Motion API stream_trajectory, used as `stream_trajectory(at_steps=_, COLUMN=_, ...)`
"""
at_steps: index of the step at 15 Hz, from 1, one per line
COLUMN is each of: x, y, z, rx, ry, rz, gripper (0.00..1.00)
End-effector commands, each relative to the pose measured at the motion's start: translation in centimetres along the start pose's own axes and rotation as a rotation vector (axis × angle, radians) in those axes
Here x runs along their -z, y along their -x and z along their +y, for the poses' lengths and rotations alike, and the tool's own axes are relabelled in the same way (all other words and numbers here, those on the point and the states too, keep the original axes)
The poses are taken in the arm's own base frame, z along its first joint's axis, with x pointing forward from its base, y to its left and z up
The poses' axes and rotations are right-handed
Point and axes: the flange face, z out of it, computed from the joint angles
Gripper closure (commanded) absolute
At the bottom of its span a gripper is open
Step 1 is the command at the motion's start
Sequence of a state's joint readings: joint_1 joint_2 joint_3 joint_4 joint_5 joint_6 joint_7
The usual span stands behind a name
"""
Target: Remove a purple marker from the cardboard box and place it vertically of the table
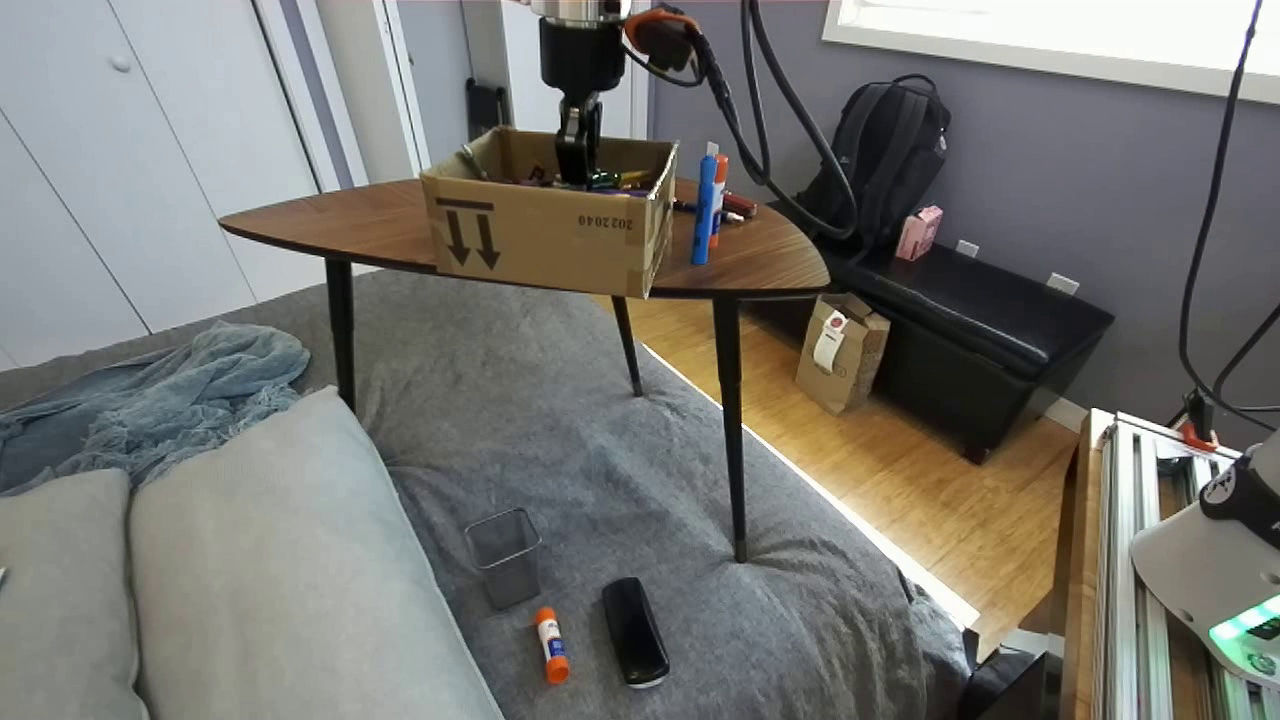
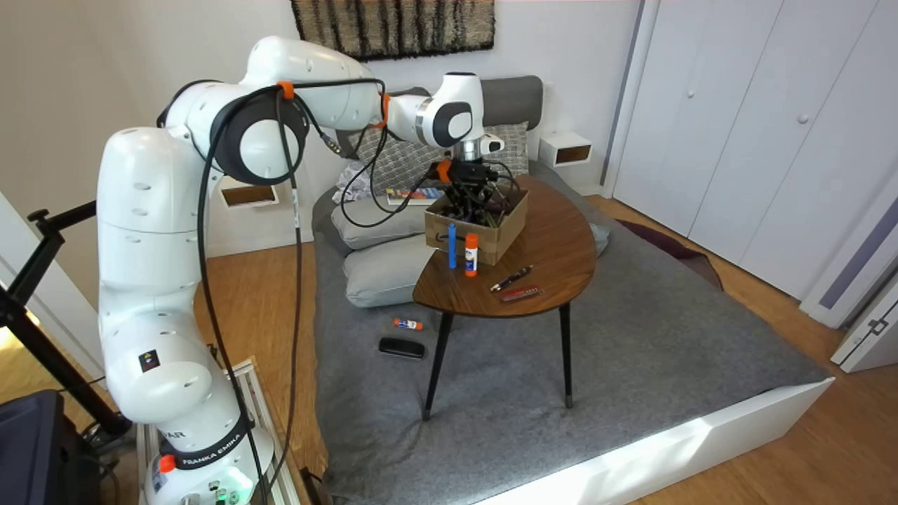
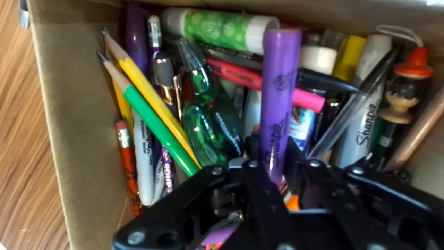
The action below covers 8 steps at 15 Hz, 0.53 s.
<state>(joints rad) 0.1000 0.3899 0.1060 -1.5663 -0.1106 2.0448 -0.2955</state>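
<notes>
The cardboard box [image 1: 540,240] stands on the wooden table [image 1: 325,225] and is full of pens, pencils and markers; both also show in the other views, with the box wall [image 3: 81,132] and tabletop [image 3: 20,146] in the wrist view. My gripper [image 1: 577,170] points down into the box. In the wrist view, its fingers [image 3: 274,149] are closed around the purple marker [image 3: 281,73], one on each side of its barrel. The marker lies above the other pens, its far end in plain view beyond the fingers. In an exterior view, cables partly cover the gripper [image 2: 471,203].
A blue marker [image 2: 452,245] and an orange-capped glue stick [image 2: 471,254] stand upright on the table beside the box. A dark pen [image 2: 511,278] and a red pen [image 2: 520,294] lie near them. Loose cables [image 1: 800,120] hang beside the gripper.
</notes>
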Motion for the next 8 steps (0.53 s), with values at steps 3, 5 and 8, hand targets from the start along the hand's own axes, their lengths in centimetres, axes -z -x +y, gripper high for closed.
stream_trajectory(at_steps=3, x=4.1, y=0.3, z=-0.3, rx=-0.01, ry=0.042, rz=0.071, gripper=0.95)
stream_trajectory(at_steps=5, x=5.9, y=0.8, z=-0.4, rx=-0.019, ry=0.059, rz=0.11, gripper=0.95)
stream_trajectory(at_steps=8, x=8.7, y=2.1, z=-0.3, rx=-0.063, ry=0.089, rz=0.167, gripper=0.95)
